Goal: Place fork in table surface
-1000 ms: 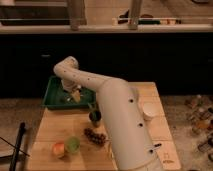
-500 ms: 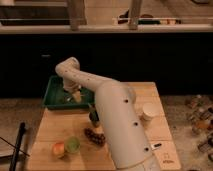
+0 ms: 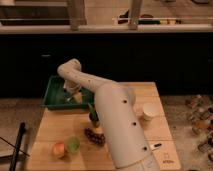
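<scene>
My gripper (image 3: 70, 95) is down inside the green tray (image 3: 52, 89) at the table's back left, at the end of the white arm (image 3: 115, 125) that reaches over from the front. A small pale yellowish shape (image 3: 78, 98) lies right by the gripper in the tray; it may be the fork, but I cannot tell whether it is held. The light-brown wooden table surface (image 3: 52, 127) spreads out in front of the tray.
A green utensil with a dark cup (image 3: 93, 116) stands mid-table, with a dark maroon bunch of grapes (image 3: 94, 136) in front of it. An orange piece (image 3: 59, 149) and a green piece (image 3: 73, 144) lie front left. A white cup (image 3: 148, 111) stands right, a black-and-white brush (image 3: 154, 146) front right. A black pole (image 3: 17, 145) is beside the table's left edge.
The arm's large link has shifted slightly to the left. The gripper stays down in the green tray.
</scene>
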Action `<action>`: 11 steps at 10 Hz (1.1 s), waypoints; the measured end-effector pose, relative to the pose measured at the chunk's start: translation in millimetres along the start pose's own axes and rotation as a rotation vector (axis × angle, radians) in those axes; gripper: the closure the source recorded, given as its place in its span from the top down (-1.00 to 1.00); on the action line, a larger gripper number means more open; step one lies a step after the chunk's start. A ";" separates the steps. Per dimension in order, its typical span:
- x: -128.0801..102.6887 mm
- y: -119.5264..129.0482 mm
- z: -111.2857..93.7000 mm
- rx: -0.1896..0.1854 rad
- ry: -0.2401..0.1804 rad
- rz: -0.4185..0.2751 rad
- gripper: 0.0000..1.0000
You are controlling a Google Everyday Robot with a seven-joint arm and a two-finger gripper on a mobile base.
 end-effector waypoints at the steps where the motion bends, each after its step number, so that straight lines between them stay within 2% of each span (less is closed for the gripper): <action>1: 0.1 -0.5 1.6 -0.002 -0.004 0.000 0.51; 5: 2.2 0.1 9.0 -0.004 -0.025 0.011 -0.27; 7: 3.6 0.1 8.6 -0.001 -0.025 0.013 -0.75; 9: 4.2 0.2 7.9 -0.001 -0.023 0.013 -0.99; 11: 8.3 2.4 10.7 0.013 -0.040 0.032 -1.00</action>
